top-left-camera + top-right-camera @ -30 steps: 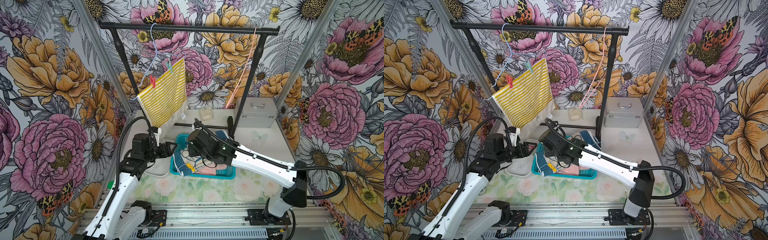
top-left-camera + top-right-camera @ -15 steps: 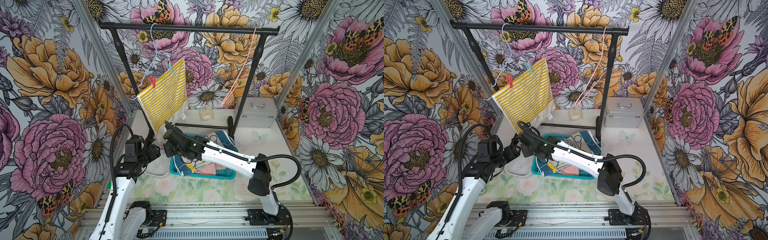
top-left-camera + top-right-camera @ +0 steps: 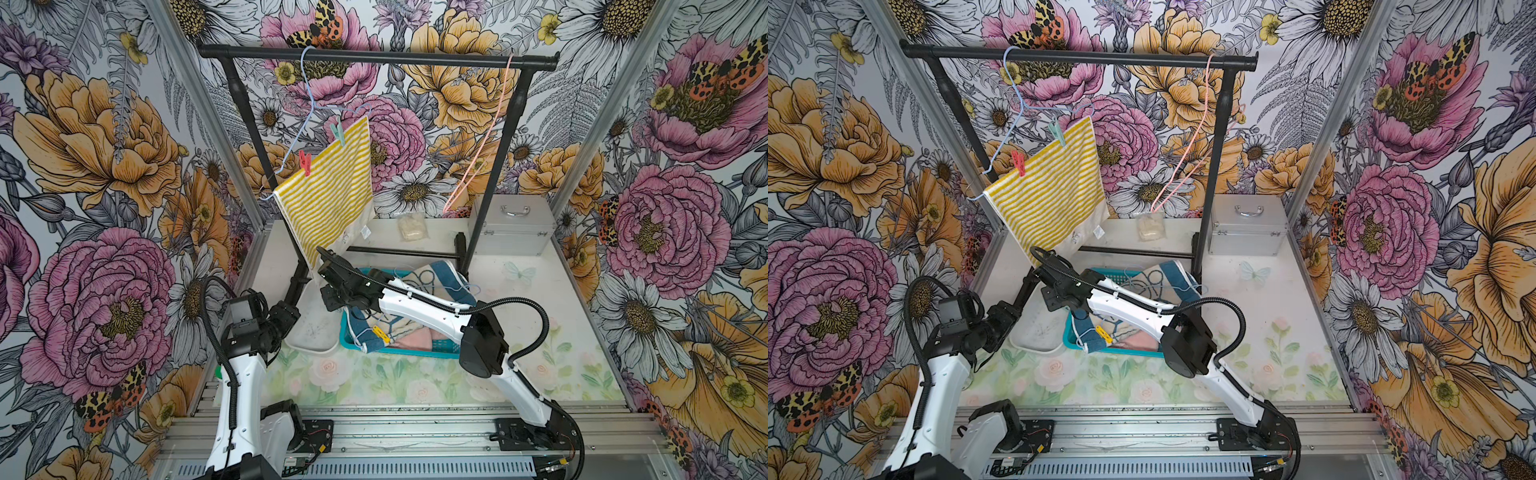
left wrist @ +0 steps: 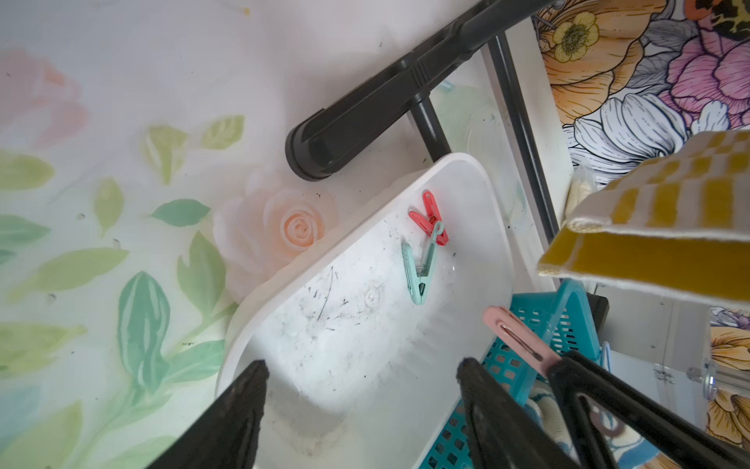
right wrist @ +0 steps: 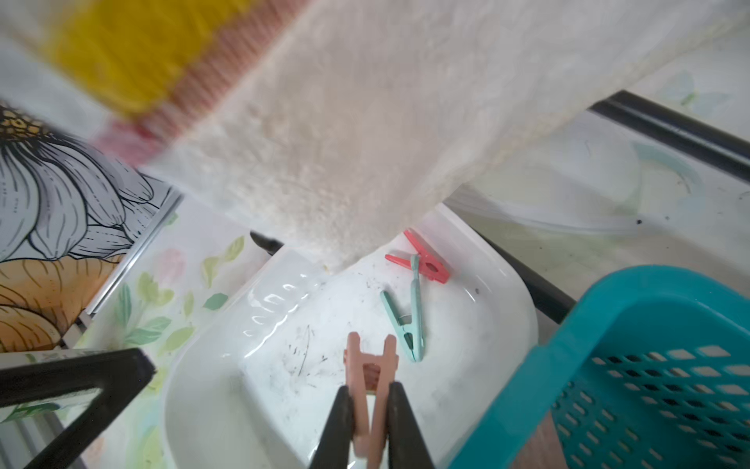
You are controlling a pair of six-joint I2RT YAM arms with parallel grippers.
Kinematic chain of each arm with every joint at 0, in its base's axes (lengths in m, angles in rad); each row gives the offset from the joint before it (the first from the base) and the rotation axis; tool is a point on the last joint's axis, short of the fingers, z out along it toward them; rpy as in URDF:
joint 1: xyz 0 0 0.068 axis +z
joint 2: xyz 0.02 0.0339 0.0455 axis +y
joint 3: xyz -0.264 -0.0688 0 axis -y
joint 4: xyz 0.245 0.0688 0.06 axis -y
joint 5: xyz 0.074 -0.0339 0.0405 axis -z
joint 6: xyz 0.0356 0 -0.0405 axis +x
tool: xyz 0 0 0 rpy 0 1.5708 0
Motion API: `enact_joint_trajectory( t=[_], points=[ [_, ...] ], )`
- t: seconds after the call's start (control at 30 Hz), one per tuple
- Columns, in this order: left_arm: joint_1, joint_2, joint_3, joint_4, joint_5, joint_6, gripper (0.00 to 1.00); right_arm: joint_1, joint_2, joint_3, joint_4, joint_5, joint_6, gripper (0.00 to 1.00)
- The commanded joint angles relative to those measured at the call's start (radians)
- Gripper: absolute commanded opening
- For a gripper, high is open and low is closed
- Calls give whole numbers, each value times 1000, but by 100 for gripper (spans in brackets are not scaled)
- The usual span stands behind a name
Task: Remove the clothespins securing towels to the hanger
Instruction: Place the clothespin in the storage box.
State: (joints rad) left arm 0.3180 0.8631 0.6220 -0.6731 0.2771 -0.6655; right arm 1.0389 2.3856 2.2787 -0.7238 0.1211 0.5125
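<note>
1. Right wrist view: the right gripper point(image 5: 370, 389) is clamped on the pink clothespin point(image 5: 370, 363) and holds it just above the white tray point(image 5: 251, 390).
2. A loose red clip point(image 5: 426, 266) and a loose mint clip point(image 5: 412, 325) lie touching in that tray.
3. Left wrist view: the left gripper point(image 4: 361, 377) stands wide open and empty over the tray.
4. In both top views the striped towel point(image 3: 328, 195) hangs from the blue hanger point(image 3: 309, 83), fastened by a red pin point(image 3: 305, 163) and a mint pin point(image 3: 338, 132).
5. A yellow pin point(image 3: 380, 333) sits on the blue-bordered towel point(image 3: 446, 272) in the teal basket point(image 3: 399, 355). It appears to be clipped on, though it is too small to confirm.
6. Judgement: the step in hand is depositing the pink clothespin. The next move calls for parting the right fingers over the tray. An arm must then go to the yellow pin and squeeze its handles.
</note>
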Motion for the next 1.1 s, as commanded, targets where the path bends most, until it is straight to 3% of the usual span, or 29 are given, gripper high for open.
enact_joint_trajectory(
  t=[0.0,0.33,0.73,0.93,1.07],
  points=[
    [18,-15,-17,69,45,-37,76,-5,41,61,3,-8,-27,4],
    [21,-21,-41,95,55,-45,76,-11,99,123,1,-29,-11,10],
    [21,-18,-17,96,62,-20,76,-3,88,94,-16,-100,-15,37],
    [21,-15,33,95,61,27,76,-9,31,104,-14,-121,-52,50],
    [17,-2,130,81,64,118,76,-13,-40,105,-8,-112,-72,53]
  ],
)
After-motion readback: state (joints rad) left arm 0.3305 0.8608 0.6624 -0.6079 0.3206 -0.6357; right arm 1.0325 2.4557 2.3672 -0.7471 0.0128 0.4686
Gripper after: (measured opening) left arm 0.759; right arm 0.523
